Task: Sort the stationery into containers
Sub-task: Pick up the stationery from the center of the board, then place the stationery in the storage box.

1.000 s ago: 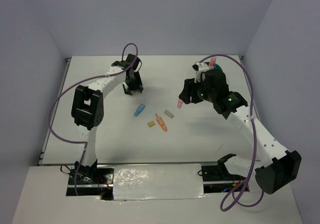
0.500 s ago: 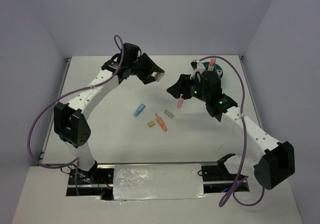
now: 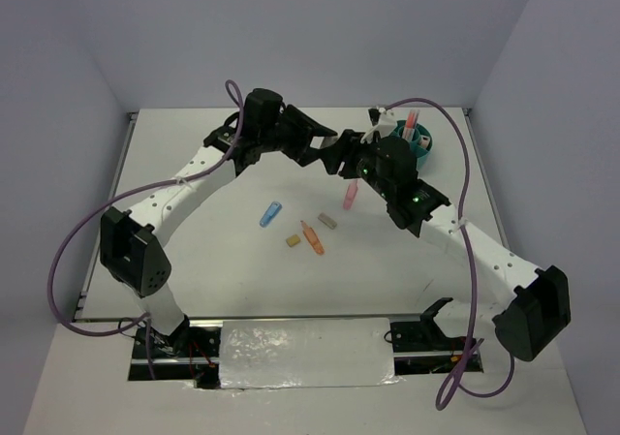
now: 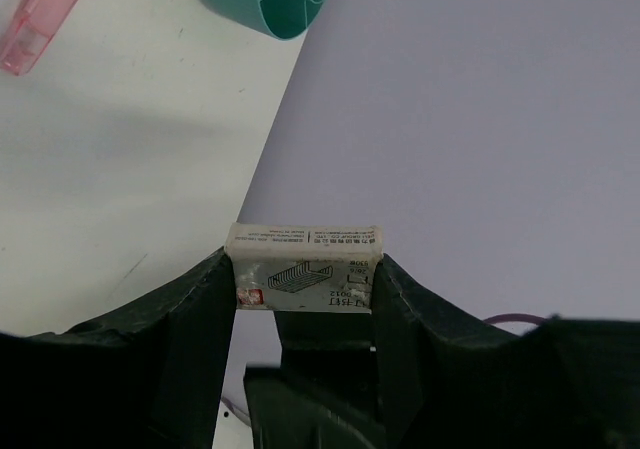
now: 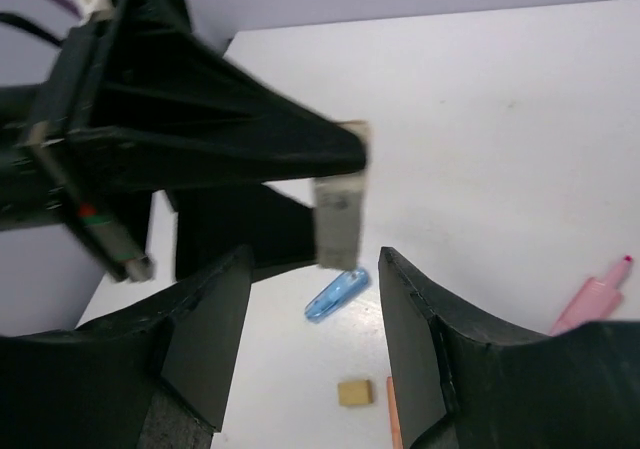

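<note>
The left gripper point(image 4: 304, 294) pinches a white staple box point(image 4: 305, 254) aloft; the right gripper point(image 5: 312, 299) stands wide before it, likely for handover toward the teal organiser point(image 4: 245, 4).

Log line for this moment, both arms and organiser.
left gripper: shut on white box, raised | right gripper: open, facing box | teal organiser: pink pen inside | loose stationery: five pieces

White box point(image 4: 305, 241), clamped between the fingers of the left end effector point(image 4: 305, 274): rows of fine dark print along its upper edge, too small to read.
Box face, left corner: small red mark, unreadable.
Box face, centre: line drawing resembling a staple strip.
Characters beside the drawing: blurred, not legible.
</note>
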